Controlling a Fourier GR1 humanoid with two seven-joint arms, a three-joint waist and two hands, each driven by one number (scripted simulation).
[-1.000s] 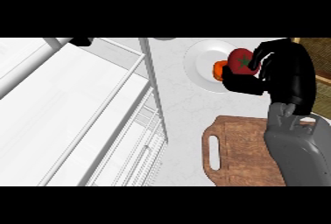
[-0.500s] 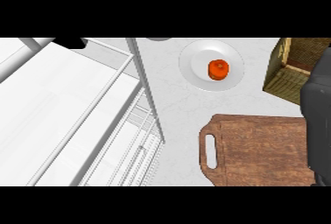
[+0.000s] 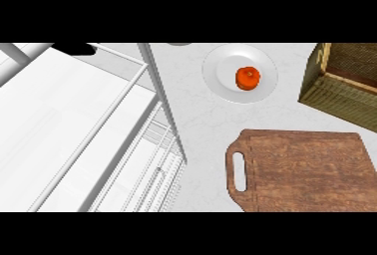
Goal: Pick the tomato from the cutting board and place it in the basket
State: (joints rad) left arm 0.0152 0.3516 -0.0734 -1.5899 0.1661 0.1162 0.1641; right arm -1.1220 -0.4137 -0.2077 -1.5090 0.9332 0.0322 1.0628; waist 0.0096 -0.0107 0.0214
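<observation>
Tomato [image 3: 248, 78] sits on the white plate [image 3: 221, 74], far side, not on the cutting board [image 3: 309, 169] or in the basket [image 3: 346, 84]. Probably light, smooth, soft: cup its sides. Neither hand shows, so you can't tell their state.

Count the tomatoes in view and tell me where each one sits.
1. The tomato lies on the white plate at the top of the counter, left of the basket and above the cutting board, which carries nothing. The basket's inside is partly out of view.
</observation>
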